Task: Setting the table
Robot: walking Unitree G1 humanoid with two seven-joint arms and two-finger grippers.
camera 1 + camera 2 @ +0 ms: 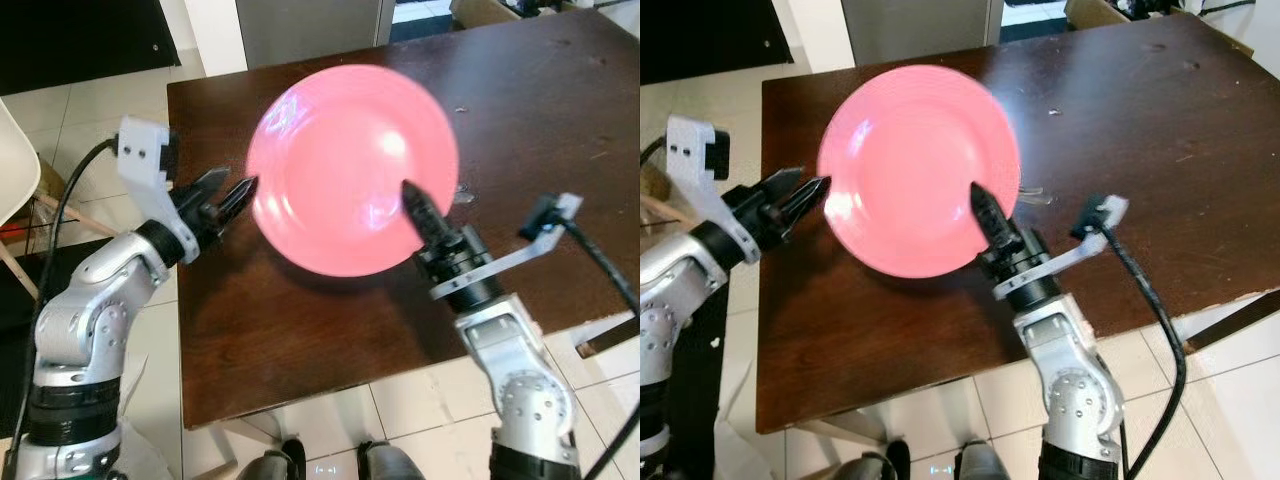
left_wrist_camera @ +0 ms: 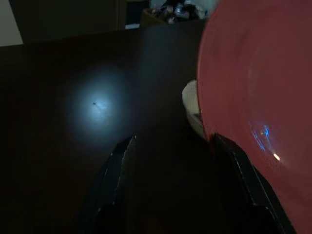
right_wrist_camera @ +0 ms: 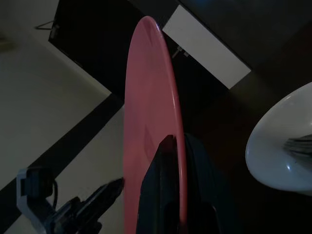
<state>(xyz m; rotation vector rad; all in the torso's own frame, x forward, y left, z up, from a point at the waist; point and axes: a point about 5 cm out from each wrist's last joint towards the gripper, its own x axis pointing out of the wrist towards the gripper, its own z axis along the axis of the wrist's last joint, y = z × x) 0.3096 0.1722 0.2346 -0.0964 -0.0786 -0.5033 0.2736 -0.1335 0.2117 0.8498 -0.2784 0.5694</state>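
At the near edge of the dark brown wooden tabletop, above the pale tiled floor, we see our two silver arms reaching forward. Our right gripper has its jaws closed on the near rim of a round, glossy pink plate; in the right wrist view the two black fingers pinch the rim from both faces, with the plate seen edge-on. The plate is lifted off the tabletop and tilted so that its face turns up towards our head camera, and it casts a shadow on the wood below it.

Our left gripper sits at the left edge of the tabletop, pointing at the plate's left rim. Its jaws stand parted, the tips just beside the rim; we cannot tell whether they touch it. In the left wrist view the plate's rim lies close against one finger.

Behind the plate, a white bowl-shaped dish rests on the tabletop, and a small shiny thing peeks out at the plate's right edge in the head views.

Farther off, the wood stretches bare towards a grey cabinet front, and a white chair stands at far left.
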